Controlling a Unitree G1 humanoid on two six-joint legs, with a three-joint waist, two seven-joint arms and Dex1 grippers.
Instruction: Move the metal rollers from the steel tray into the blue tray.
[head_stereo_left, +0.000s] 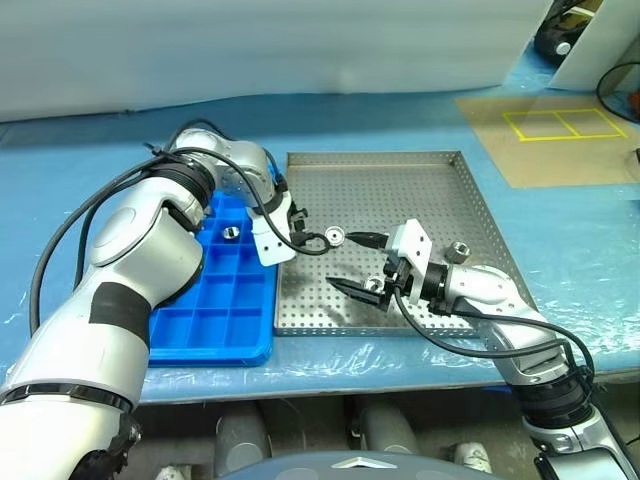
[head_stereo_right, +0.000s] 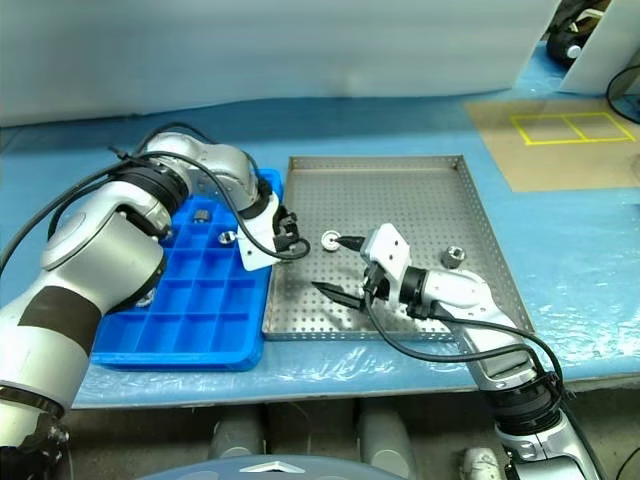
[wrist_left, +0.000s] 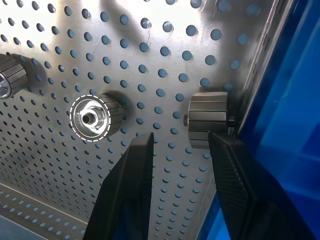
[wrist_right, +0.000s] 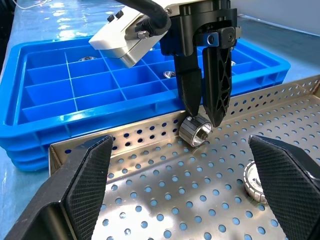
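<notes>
Surface (head_stereo_left: 560, 240): covered in glossy light-blue sheeting, wrinkled, with bright glare along the near edge. Backdrop at 12 o'clock: pale white-grey sheet (head_stereo_left: 250, 50) hanging to the blue covering. At 2 o'clock: tan board (head_stereo_left: 545, 140) marked with a yellow taped rectangle (head_stereo_left: 565, 123) split in two. At 1 o'clock, far corner: white panel (head_stereo_left: 600, 45), dark object (head_stereo_left: 555, 40) beside it, indistinct.

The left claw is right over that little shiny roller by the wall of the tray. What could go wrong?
The roller lies against the steel tray rim, so one finger of the left claw might hit the rim or push the roller away instead of gripping it. It is round, so it could roll off or slip out on the way to the blue tray.
</notes>
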